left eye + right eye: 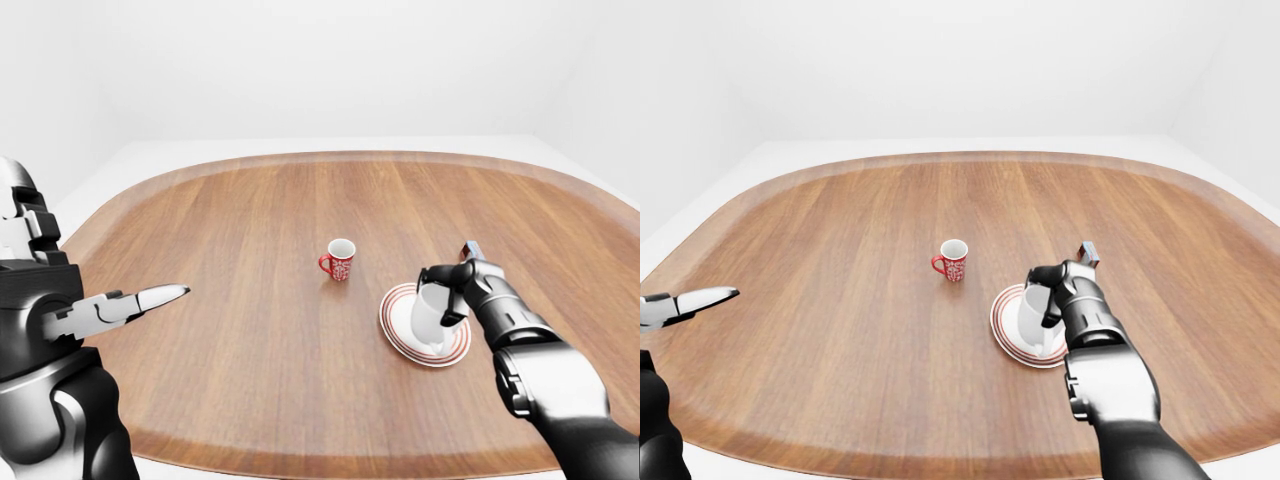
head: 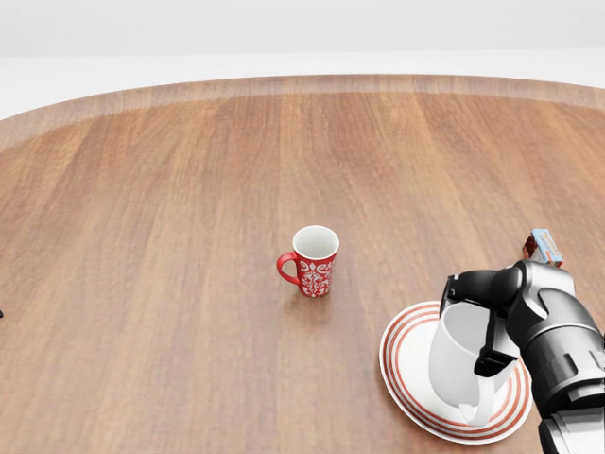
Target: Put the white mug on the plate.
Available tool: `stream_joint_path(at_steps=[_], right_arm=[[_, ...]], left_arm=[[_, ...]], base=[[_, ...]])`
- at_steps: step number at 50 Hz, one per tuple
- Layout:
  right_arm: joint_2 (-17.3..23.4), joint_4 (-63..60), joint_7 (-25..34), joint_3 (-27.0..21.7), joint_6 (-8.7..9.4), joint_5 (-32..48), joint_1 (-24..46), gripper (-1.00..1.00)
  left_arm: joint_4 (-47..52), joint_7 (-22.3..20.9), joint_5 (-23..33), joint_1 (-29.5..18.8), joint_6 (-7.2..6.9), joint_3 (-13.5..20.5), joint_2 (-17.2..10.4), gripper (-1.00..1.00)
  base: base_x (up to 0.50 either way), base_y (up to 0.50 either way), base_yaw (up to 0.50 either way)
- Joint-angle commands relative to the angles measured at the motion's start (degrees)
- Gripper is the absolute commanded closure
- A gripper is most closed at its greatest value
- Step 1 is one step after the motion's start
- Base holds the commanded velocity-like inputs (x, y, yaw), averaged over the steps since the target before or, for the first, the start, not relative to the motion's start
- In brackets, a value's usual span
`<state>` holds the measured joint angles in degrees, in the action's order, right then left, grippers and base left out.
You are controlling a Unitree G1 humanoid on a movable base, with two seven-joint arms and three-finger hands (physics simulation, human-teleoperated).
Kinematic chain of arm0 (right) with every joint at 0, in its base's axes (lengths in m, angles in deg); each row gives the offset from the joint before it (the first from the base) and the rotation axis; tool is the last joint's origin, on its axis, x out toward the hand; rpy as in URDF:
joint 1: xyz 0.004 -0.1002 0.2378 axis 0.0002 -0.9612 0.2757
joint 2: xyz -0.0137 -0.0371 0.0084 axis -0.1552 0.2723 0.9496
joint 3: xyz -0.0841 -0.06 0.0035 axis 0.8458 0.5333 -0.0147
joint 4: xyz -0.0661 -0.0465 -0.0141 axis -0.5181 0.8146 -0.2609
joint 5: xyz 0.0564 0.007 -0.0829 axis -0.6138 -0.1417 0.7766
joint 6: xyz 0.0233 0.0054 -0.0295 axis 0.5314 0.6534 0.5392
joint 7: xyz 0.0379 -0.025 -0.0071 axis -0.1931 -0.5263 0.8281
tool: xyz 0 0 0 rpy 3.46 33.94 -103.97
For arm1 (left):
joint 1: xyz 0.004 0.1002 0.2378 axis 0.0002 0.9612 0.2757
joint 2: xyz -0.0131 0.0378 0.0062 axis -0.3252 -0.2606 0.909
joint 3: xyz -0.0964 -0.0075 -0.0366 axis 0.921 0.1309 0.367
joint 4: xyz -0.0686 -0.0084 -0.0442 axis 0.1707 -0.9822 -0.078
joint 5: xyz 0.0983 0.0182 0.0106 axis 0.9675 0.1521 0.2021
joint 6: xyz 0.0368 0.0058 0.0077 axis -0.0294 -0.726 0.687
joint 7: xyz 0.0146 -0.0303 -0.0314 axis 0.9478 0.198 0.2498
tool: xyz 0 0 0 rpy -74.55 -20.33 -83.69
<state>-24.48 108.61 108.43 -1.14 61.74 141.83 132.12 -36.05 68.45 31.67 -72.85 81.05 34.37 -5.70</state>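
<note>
The white mug (image 2: pixel 460 363) stands low over the white plate with red rings (image 2: pixel 408 378) at the lower right of the head view, tilted a little, its handle toward the bottom edge. Whether its base touches the plate I cannot tell. My right hand (image 2: pixel 480 317) is shut on the mug's rim and side, dark fingers (image 2: pixel 493 352) wrapping it. My left hand (image 1: pixel 130 302) hovers at the left of the left-eye view, fingers stretched out and holding nothing, far from the mug.
A red mug with a white pattern (image 2: pixel 313 260) stands upright on the wooden table (image 2: pixel 170 208), left of and above the plate. A small coloured box (image 2: pixel 543 246) peeks out behind my right wrist. The table's curved rim (image 2: pixel 284 87) runs across the top.
</note>
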Motion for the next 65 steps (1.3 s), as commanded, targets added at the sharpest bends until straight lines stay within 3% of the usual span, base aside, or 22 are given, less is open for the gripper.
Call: stream_joint_path(at_steps=[1,14,48,49,50,51,52,54,58,59,61,62,65], right_arm=[[-0.7,1.6,-3.2,-0.3,0.00,-1.4,-0.2,1.00],[-0.6,2.6,-8.0,0.0,0.00,-1.6,-0.1,1.00],[-2.0,4.0,-11.7,0.3,0.00,-1.7,-1.6,1.00],[-2.0,4.0,-11.9,0.3,0.00,-1.7,-1.7,0.65],[-2.0,4.1,-11.8,0.3,0.00,-1.7,-1.7,0.61],[-2.0,4.1,-11.9,0.3,0.00,-1.7,-1.7,0.45],[-2.0,4.1,-12.0,0.3,0.00,-1.7,-1.8,0.16],[-2.0,4.1,-12.1,0.2,0.00,-1.8,-1.8,-0.11],[-2.0,4.1,-12.3,0.3,0.00,-1.8,-1.9,-0.51],[-2.0,4.1,-12.3,0.3,0.00,-1.8,-1.9,-0.51],[-2.0,4.1,-12.5,0.3,0.00,-1.9,-2.0,-0.91],[-2.1,4.1,-12.4,0.3,0.00,-1.9,-2.0,-1.00],[-2.2,4.1,-12.5,0.2,0.00,-2.0,-2.2,-1.00]], left_arm=[[-0.2,-0.2,0.1,0.2,0.00,0.0,0.1,-1.00],[-0.3,-0.1,0.4,0.2,0.00,-0.3,0.2,-1.00],[-0.6,0.0,0.2,-0.2,0.00,-0.2,0.0,-1.00],[-0.6,0.0,0.2,-0.1,0.00,-0.2,0.0,-1.00],[-0.6,-0.1,0.2,-0.1,0.00,-0.2,0.0,-1.00],[-0.6,0.0,0.2,-0.1,0.00,-0.2,0.0,-1.00],[-0.6,-0.1,0.2,0.0,0.00,-0.2,0.0,-1.00],[-0.5,-0.1,0.2,0.0,0.00,-0.2,0.1,-1.00],[-0.5,-0.1,0.2,0.1,0.00,-0.2,0.1,-1.00],[-0.5,-0.1,0.2,0.1,0.00,-0.2,0.1,-1.00],[-0.4,-0.1,0.2,0.1,0.00,-0.2,0.1,-1.00],[-0.4,-0.1,0.2,0.1,0.00,-0.2,0.1,-1.00],[-0.3,-0.1,0.1,0.2,0.00,-0.1,0.1,-1.00]], base=[[0.00,0.00,0.00],[0.00,0.00,0.00],[0.00,0.00,0.00],[0.00,0.00,0.00],[0.00,0.00,0.00],[0.00,0.00,0.00],[0.00,0.00,0.00],[0.00,0.00,0.00],[0.00,0.00,0.00],[0.00,0.00,0.00],[0.00,0.00,0.00],[0.00,0.00,0.00],[0.00,0.00,0.00]])
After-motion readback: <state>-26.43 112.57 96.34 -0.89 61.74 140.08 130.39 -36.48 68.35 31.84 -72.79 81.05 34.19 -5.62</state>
